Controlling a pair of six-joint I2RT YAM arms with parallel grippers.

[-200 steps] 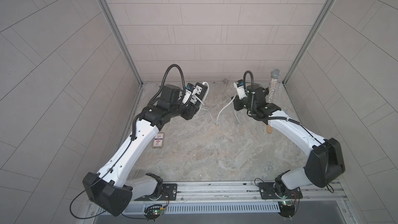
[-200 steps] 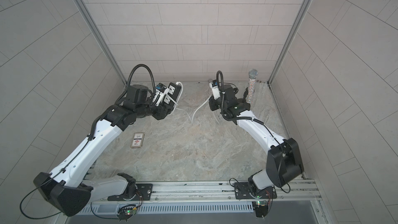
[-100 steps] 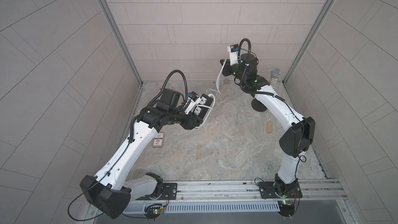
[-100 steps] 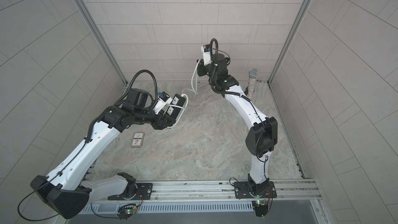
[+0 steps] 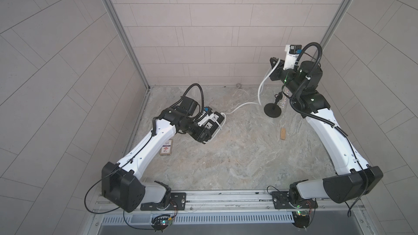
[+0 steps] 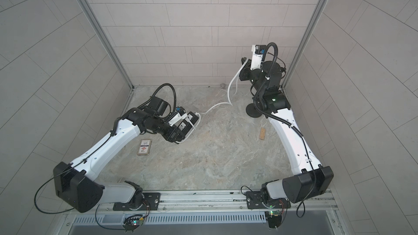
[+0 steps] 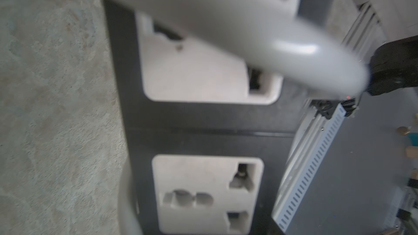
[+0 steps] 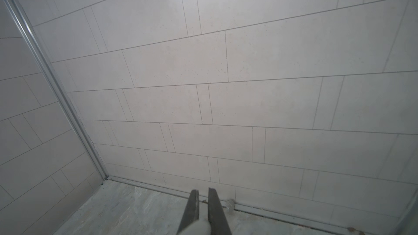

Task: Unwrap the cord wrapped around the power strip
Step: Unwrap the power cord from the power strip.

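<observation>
1. I find the left gripper (image 5: pixel 212 128) clamped on the power strip (image 5: pixel 218 118), left of centre.
2. The right gripper (image 5: pixel 274 66) pinches the cord (image 5: pixel 244 104) at upper right, near the back wall (image 5: pixel 226 41).
3. The floor (image 5: pixel 237 154) lies bare at centre.

The right arm (image 5: pixel 328 136) rears up close to the back wall (image 5: pixel 203 41), with the right gripper (image 5: pixel 274 63) held high and pinched closed on the cord (image 5: pixel 262 84). The left arm (image 5: pixel 144 148) stretches low, farther from that wall, with the left gripper (image 5: pixel 205 132) clamped on the power strip (image 5: pixel 217 118).
</observation>
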